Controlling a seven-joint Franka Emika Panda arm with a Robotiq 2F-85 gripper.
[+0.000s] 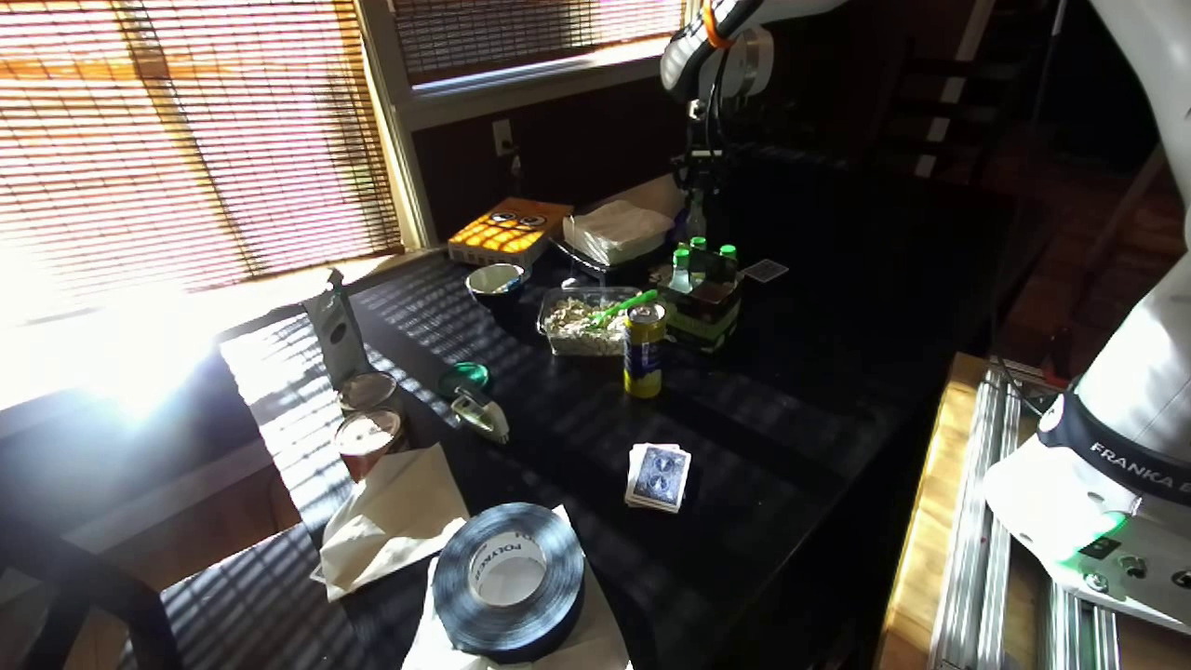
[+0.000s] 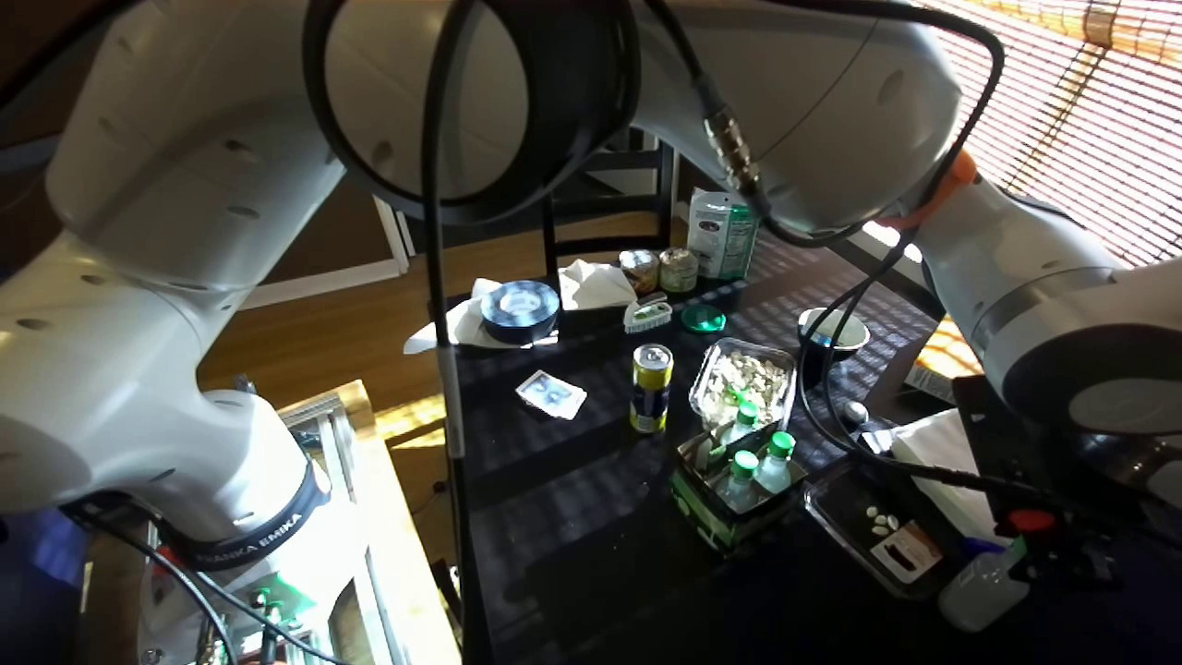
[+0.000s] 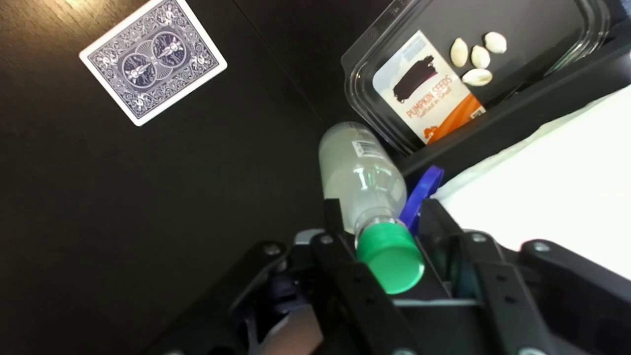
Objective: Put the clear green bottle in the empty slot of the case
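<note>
The clear green bottle [image 3: 362, 172] stands upright on the table with its green cap toward the camera in the wrist view; it also shows in both exterior views [image 1: 696, 221] [image 2: 983, 591]. My gripper [image 3: 383, 212] is open around its neck and cap. The left finger is close to the neck, and a gap shows between the right finger and the cap. The gripper also shows in an exterior view [image 1: 698, 186]. The dark case [image 1: 702, 321] holds several green-capped bottles; it also shows in an exterior view [image 2: 716, 517]. It is out of view in the wrist view.
A black tray [image 3: 360, 93] with pumpkin seeds, a blue strip [image 3: 424, 195] and white napkins [image 3: 552, 182] lie right beside the bottle. A playing card [image 3: 153, 61] lies nearby. A yellow can [image 2: 651, 388] and a clear food box [image 2: 743, 374] stand by the case.
</note>
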